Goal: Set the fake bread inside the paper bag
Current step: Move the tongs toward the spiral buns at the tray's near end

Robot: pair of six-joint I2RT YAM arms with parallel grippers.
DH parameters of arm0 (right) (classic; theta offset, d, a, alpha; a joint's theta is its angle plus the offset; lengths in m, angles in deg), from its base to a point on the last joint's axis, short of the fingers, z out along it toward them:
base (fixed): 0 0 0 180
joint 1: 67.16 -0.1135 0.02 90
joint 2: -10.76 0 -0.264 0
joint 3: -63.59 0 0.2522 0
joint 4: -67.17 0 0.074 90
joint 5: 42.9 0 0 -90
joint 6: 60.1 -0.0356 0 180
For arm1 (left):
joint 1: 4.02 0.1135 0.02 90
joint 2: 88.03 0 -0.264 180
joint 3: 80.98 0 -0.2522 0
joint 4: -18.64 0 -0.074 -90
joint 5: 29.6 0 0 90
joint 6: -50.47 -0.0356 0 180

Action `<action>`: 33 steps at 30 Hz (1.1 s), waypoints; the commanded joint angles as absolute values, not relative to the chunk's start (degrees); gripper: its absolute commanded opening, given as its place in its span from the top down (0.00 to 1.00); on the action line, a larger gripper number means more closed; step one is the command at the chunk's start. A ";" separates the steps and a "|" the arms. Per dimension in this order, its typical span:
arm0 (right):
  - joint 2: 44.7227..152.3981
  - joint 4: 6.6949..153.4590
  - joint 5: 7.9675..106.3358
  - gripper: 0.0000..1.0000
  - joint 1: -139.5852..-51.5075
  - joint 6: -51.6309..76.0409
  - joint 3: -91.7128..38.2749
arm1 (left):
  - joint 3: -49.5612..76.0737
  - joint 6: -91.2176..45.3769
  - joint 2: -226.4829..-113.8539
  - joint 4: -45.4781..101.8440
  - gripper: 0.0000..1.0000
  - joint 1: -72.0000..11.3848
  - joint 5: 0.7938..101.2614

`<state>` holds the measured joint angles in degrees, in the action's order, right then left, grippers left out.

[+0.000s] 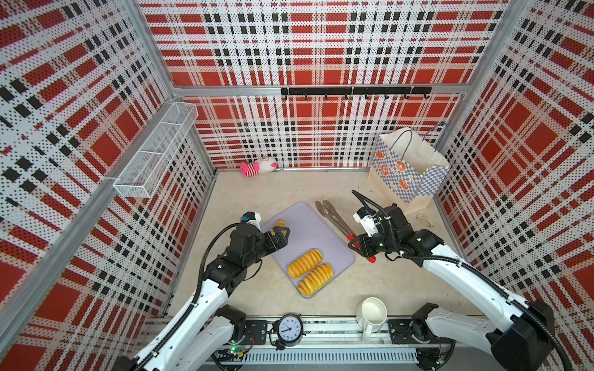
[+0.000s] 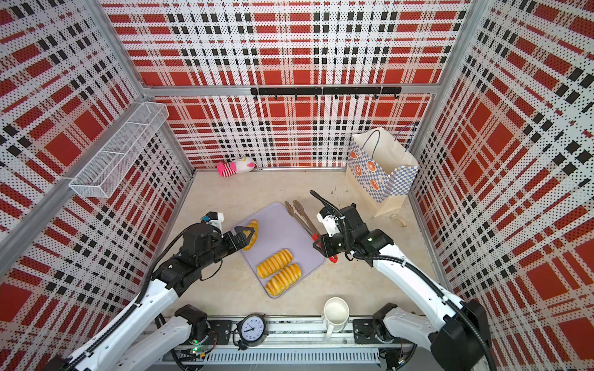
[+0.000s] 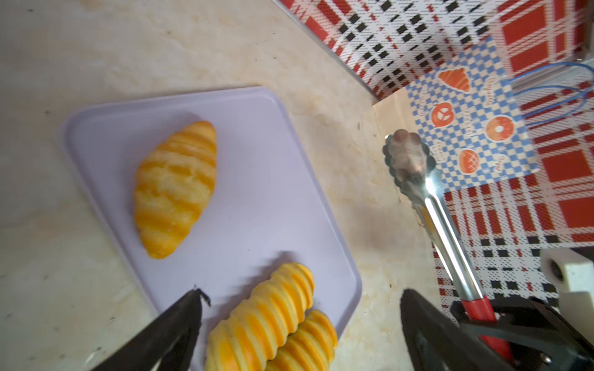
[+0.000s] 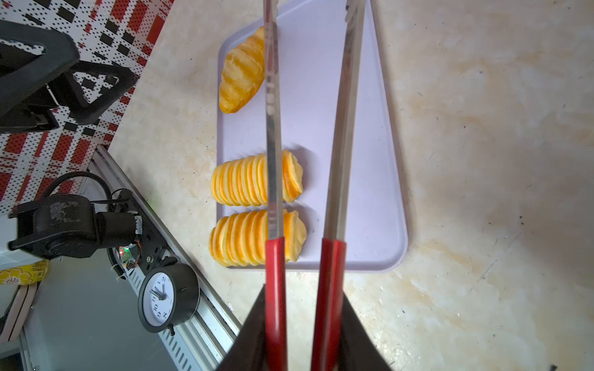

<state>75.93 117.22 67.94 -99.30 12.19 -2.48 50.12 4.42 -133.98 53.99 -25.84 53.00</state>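
Note:
A lavender tray (image 1: 316, 229) holds the fake bread that shows: two ridged loaves (image 1: 304, 263) (image 1: 315, 278) side by side and a croissant (image 3: 175, 189) at its left end. My left gripper (image 1: 284, 237) hangs open well above the tray, next to the croissant (image 1: 280, 222), with nothing between its fingers. My right gripper (image 1: 359, 245) is shut on the red handles of metal tongs (image 1: 332, 218). The tongs (image 4: 344, 128) stand apart over the tray's right side and hold nothing. The checked paper bag (image 1: 408, 163) stands open at the back right.
A pink-and-white plush toy (image 1: 258, 166) lies at the back wall. A white jug (image 1: 373, 313) and a small clock (image 1: 290, 331) stand at the front rail. A wire basket (image 1: 154, 151) hangs on the left wall. A small pale scrap (image 1: 424, 220) lies beside the bag.

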 commanded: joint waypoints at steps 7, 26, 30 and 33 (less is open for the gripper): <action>75.45 123.27 67.13 0.71 -101.52 12.64 -4.79 | 47.99 -2.26 -136.43 63.19 0.02 -22.73 49.46; 61.69 130.48 41.58 0.72 -109.10 48.25 -7.62 | 44.96 -6.18 -135.99 68.42 0.02 -27.09 50.95; 55.01 129.48 40.98 0.73 -109.13 62.68 -3.26 | 44.99 -7.94 -135.42 70.26 0.02 -24.80 49.76; 49.56 128.92 43.81 0.73 -109.15 74.63 0.52 | 45.48 -9.47 -135.97 70.16 0.02 -23.82 47.40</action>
